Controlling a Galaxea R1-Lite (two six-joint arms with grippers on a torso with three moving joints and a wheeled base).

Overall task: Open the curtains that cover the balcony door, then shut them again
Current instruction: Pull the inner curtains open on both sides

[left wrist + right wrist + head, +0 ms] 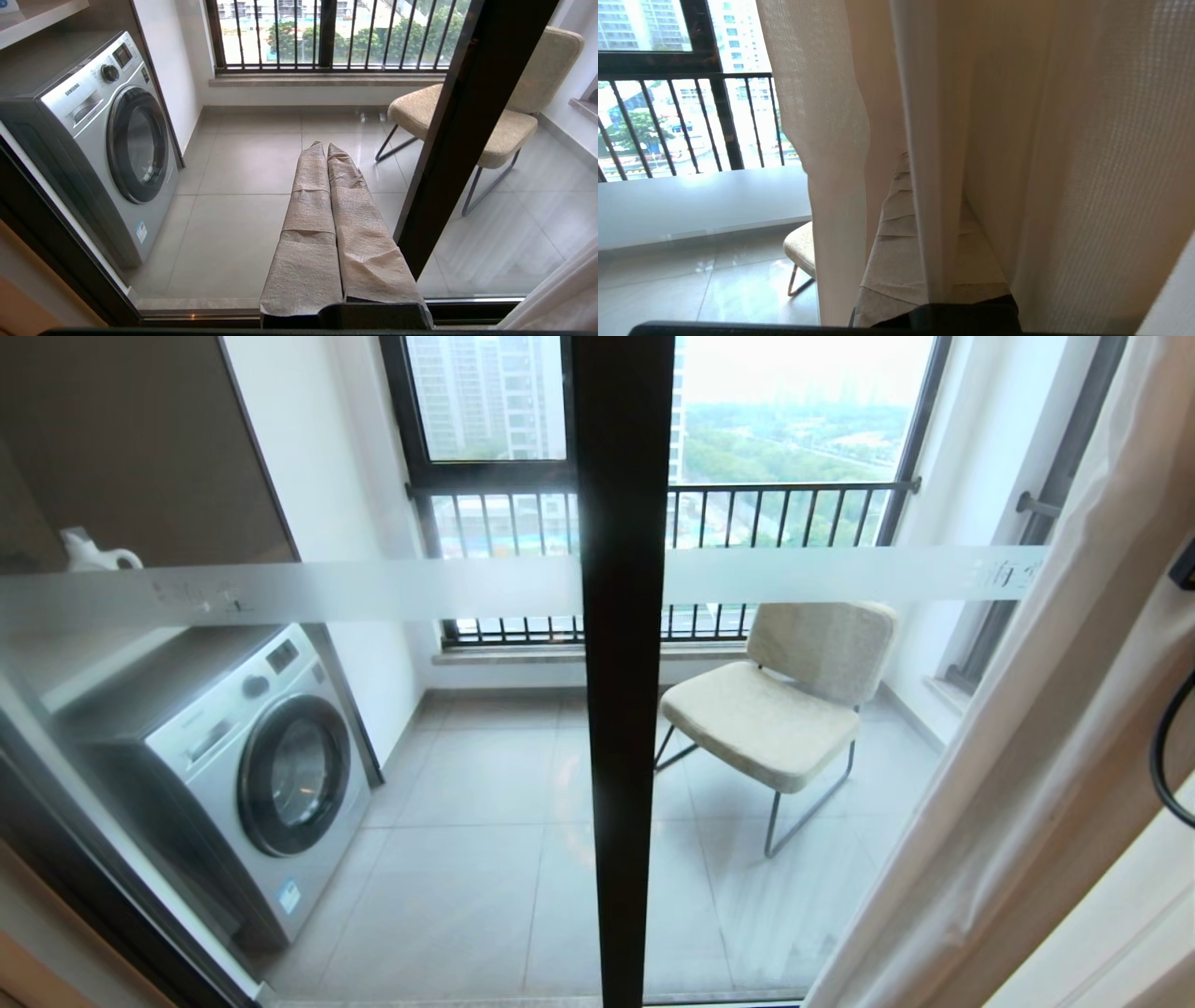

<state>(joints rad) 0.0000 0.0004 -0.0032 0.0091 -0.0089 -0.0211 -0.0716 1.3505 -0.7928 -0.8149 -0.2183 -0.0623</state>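
Cream-white sheer fabric of the curtains (831, 163) fills your right wrist view, hanging in folds directly over the right gripper (920, 224). Its paper-wrapped fingers (896, 261) lie pressed together with a fold of the sheer draped across them. I cannot tell if any cloth is really pinched between them; it looks more like they push into the folds from the side, which I judge is how the panel gets dragged along.

Your left gripper (327, 149) also has its wrapped fingers closed flat against each other, holding nothing. It points at the glass and seems parked, away from the fabric.

In the head view the curtains are bunched at the right edge, so the balcony door (624, 663), with its dark frame and frosted band, stands mostly uncovered. Behind the glass you see a washing machine (252, 765) on the left and a chair (775, 709) on the right, then the barred window (784, 513) farthest away.
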